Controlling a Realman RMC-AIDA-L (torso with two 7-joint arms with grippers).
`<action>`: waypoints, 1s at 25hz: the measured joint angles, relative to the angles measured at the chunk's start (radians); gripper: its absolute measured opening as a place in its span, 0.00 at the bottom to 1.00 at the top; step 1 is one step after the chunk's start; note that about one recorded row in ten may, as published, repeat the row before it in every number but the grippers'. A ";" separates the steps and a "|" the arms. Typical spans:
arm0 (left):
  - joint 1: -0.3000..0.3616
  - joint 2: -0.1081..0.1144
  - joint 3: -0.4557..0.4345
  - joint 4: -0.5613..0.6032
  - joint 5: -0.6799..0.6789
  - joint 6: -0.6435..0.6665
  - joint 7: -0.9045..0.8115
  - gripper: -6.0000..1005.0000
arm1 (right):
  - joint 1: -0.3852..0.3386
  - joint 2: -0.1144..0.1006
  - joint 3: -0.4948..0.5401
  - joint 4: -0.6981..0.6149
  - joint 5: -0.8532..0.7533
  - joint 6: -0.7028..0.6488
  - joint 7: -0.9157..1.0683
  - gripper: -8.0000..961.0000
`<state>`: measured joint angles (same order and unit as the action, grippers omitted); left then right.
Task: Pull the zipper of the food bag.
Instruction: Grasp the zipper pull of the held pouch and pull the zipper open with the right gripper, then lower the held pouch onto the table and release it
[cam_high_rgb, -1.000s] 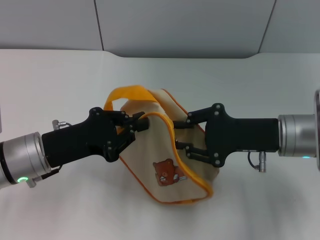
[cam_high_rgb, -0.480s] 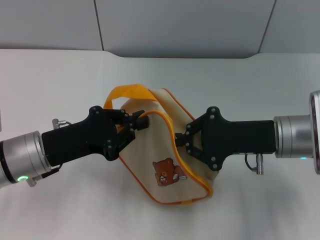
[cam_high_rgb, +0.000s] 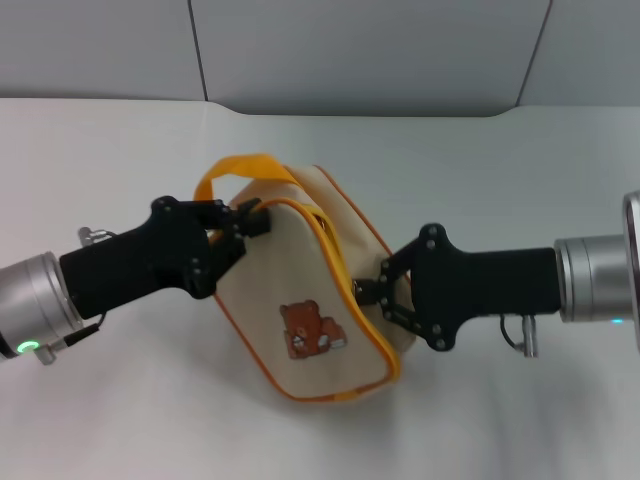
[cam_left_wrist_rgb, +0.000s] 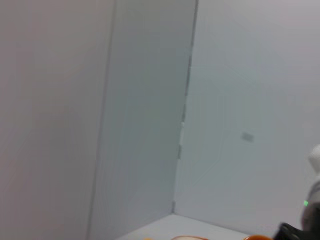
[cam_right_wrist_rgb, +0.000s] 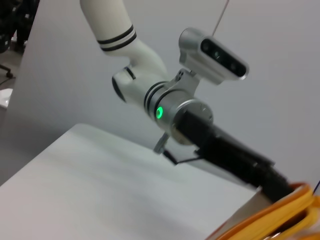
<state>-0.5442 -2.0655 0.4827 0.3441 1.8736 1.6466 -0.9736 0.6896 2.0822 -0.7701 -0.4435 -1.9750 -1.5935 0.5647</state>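
Your right gripper (cam_high_rgb: 372, 297) sits at the right flank of the food bag (cam_high_rgb: 300, 300), its dark fingers drawn narrow and pinched onto the zipper (cam_high_rgb: 352, 300), the yellow-orange tape that curves down the bag's right edge. The silver pull tab itself is hidden between the fingers; you cannot confirm it from the head view. The right arm reaches in level from the right side of the table (cam_high_rgb: 480, 170).

Your left gripper (cam_high_rgb: 245, 218) is at the bag's upper left corner, fingers closed on the fabric edge just under the yellow strap handle (cam_high_rgb: 235, 168). The strap arches up and over that gripper. The left arm comes in from the lower left, angled upward toward the bag.

The food bag lies near the middle of the white table, held between both grippers and tilted, its upper end toward the left gripper and its lower rounded corner toward you. The brown bear print (cam_high_rgb: 305, 330) faces up on the cream panel, and orange piping outlines the panel.

In the right wrist view you see the left arm's silver wrist with a green light (cam_right_wrist_rgb: 160, 112), and yellow-orange bag edging at the lower corner (cam_right_wrist_rgb: 280, 215). The left wrist view shows mostly the pale grey wall (cam_left_wrist_rgb: 150, 125).
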 joint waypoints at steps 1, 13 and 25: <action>0.002 0.003 -0.010 0.000 0.000 -0.003 0.000 0.10 | -0.002 0.000 0.000 -0.003 -0.011 0.000 0.000 0.02; 0.022 0.018 -0.082 -0.002 -0.002 -0.067 -0.013 0.10 | -0.089 -0.002 0.010 -0.073 -0.077 -0.025 0.022 0.07; 0.082 -0.004 -0.088 -0.033 -0.043 -0.082 0.004 0.10 | -0.160 -0.002 0.093 0.038 0.204 -0.028 0.120 0.13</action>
<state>-0.4625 -2.0695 0.3950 0.3109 1.8310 1.5643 -0.9697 0.5300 2.0800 -0.6769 -0.4054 -1.7710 -1.6217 0.6848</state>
